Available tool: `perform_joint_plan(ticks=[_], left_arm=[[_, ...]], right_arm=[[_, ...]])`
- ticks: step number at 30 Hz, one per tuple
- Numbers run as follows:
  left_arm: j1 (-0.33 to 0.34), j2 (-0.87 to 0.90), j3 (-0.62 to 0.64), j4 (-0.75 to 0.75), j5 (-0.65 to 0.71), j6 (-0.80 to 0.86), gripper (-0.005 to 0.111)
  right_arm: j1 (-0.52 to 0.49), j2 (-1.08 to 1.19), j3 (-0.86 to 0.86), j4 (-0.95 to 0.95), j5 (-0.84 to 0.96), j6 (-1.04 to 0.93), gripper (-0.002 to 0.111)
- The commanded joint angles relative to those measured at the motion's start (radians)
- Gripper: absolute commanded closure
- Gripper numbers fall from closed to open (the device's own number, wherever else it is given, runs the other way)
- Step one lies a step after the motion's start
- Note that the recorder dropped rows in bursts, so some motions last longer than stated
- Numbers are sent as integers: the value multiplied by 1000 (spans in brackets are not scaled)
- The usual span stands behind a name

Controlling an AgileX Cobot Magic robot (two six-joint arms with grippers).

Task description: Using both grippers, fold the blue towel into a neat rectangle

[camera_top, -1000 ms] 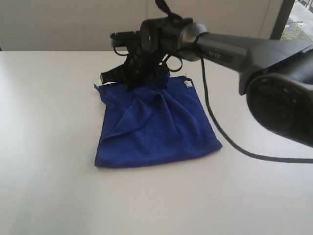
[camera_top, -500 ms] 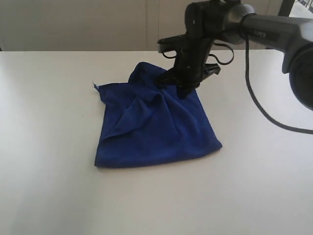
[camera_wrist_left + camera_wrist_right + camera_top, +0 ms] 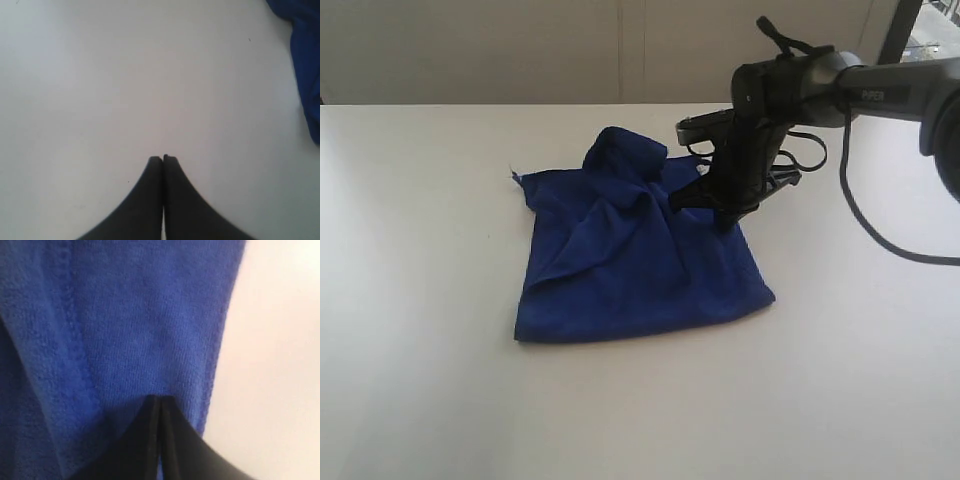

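Since a second ago the right gripper (image 3: pixel 724 214) has swung from the blue towel's (image 3: pixel 620 265) far-left edge to its far-right side.

Exterior view: one towel, one arm, one white table (image 3: pixel 410 330). The towel lies mid-table, crumpled and creased, with a hump at its far edge.

Left wrist view: the left gripper (image 3: pixel 163 159) is pinched closed and empty over bare table, with the towel at the frame edge.

Right wrist view: the jaws are pressed together at the towel's hem, with no cloth visible between them.

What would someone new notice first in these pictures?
The blue towel lies rumpled on the white table, bunched up at its far edge. The right gripper, shut, points down at the middle of the towel's right edge. The left gripper, also shut, hangs over bare table.
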Motion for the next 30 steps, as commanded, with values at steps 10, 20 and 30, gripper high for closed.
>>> perform_joint_plan(ticks=[10, 20, 30], left_arm=[[2, -5, 4, -2, 4, -2, 107], [2, -5, 4, -2, 4, -2, 107], [2, -5, 4, -2, 4, -2, 107]], right_arm=[[-26, 2, 81, -54, 79, 118, 108], [-26, -32, 81, -100, 127, 120, 108], [-26, -101, 96, -129, 55, 120, 108]])
